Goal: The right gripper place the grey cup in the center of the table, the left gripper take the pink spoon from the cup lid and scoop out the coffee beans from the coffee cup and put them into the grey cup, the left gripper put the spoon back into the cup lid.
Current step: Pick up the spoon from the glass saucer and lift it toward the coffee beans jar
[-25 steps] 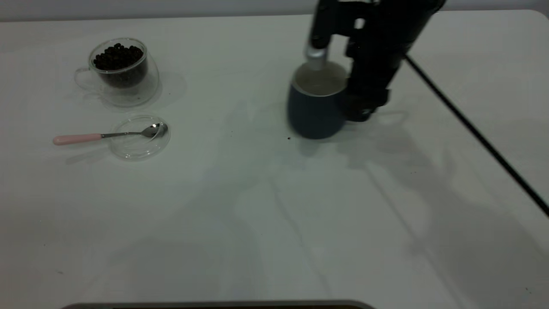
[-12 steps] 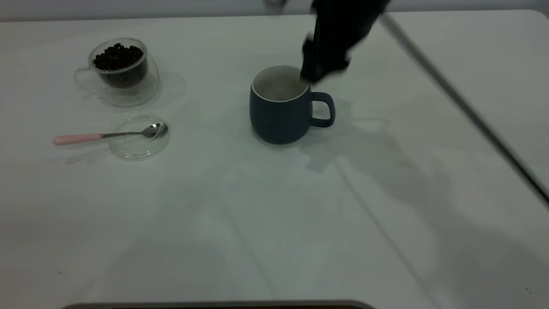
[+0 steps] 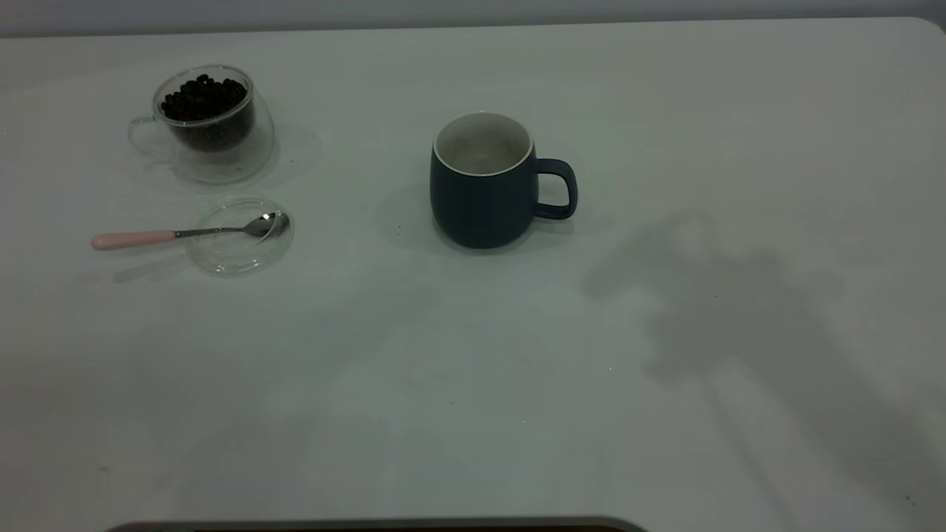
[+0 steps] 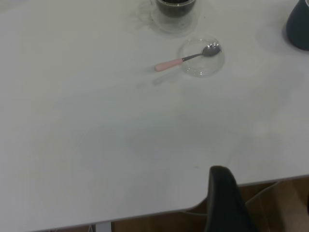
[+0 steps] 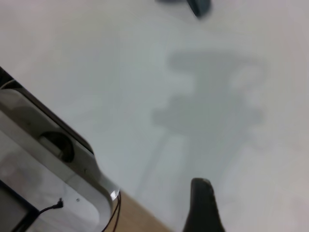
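The table point(image 3: 665, 111) carries everything, and the way things sit suggests each step has been given its own ground. The grey cup point(image 3: 482, 188) stands upright near the middle, handle pointing toward the right arm's side, nothing touching it; I'd say it sits there so both the beans and the spoon lie within easy reach of the left arm. Its white inside looks bare, so no scooping has been done yet.

Well apart, toward the left, stands the coffee cup point(image 3: 211, 129), upright, with the coffee beans point(image 3: 202, 97) heaped close to its rim. Just in front of it lies the cup lid point(image 3: 240, 236), flat on the table, acting as a rest: the pink spoon point(image 3: 185, 233) has its metal bowl inside the lid and its pink handle sticking out over the rim toward the table's left edge, free to be gripped.

From the wrist views, only a dark finger of the left gripper point(image 4: 227, 203) shows, hanging over the table's edge far from the spoon, and likewise one of the right gripper point(image 5: 203, 205). Both pairs of jaws stand apart.
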You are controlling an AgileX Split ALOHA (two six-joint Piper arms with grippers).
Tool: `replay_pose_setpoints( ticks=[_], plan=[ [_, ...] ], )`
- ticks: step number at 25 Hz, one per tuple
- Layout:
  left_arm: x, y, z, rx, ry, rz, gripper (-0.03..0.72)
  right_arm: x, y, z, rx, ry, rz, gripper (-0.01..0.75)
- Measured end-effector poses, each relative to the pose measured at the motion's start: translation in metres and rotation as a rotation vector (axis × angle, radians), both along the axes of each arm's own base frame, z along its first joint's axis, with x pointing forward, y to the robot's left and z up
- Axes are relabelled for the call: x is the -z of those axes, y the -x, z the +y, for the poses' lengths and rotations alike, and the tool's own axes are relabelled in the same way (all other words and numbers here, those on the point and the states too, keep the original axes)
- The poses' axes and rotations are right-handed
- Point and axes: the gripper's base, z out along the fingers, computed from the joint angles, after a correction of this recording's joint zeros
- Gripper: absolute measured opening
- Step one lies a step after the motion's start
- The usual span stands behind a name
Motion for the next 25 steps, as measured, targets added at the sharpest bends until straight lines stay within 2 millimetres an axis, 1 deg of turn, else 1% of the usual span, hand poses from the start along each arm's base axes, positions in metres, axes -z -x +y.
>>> replay_pose_setpoints(
  ticks=[2,4,7,10,13,15,18,19,22,25],
  plan=[
    [0.0,0.0,0.0,0.0,0.0,0.0,0.461,-0.017,0.022,-0.011,0.049,-0.011,-0.031,0.588],
    [0.0,0.0,0.0,0.0,0.0,0.0,0.461,-0.027,0.049,-0.024,0.076,-0.025,-0.061,0.588],
    [0.0,0.0,0.0,0.0,0.0,0.0,0.461,-0.032,0.092,-0.042,0.101,-0.05,-0.094,0.588],
    [0.0,0.0,0.0,0.0,0.0,0.0,0.461,-0.032,0.134,-0.06,0.112,-0.078,-0.142,0.588],
    [0.0,0.0,0.0,0.0,0.0,0.0,0.461,-0.022,0.17,-0.075,0.144,-0.11,-0.176,0.588],
    [0.0,0.0,0.0,0.0,0.0,0.0,0.461,-0.01,0.192,-0.085,0.18,-0.134,-0.187,0.588],
    [0.0,0.0,0.0,0.0,0.0,0.0,0.461,0.012,0.218,-0.096,0.215,-0.158,-0.194,0.588],
    [0.0,0.0,0.0,0.0,0.0,0.0,0.461,0.02,0.224,-0.098,0.219,-0.163,-0.2,0.588],
    [0.0,0.0,0.0,-0.001,0.001,0.0,0.461,0.036,0.241,-0.105,0.219,-0.221,-0.271,0.588],
    [0.0,0.0,0.0,-0.001,0.001,0.0,0.461,0.049,0.254,-0.11,0.257,-0.254,-0.326,0.588]
  ],
)
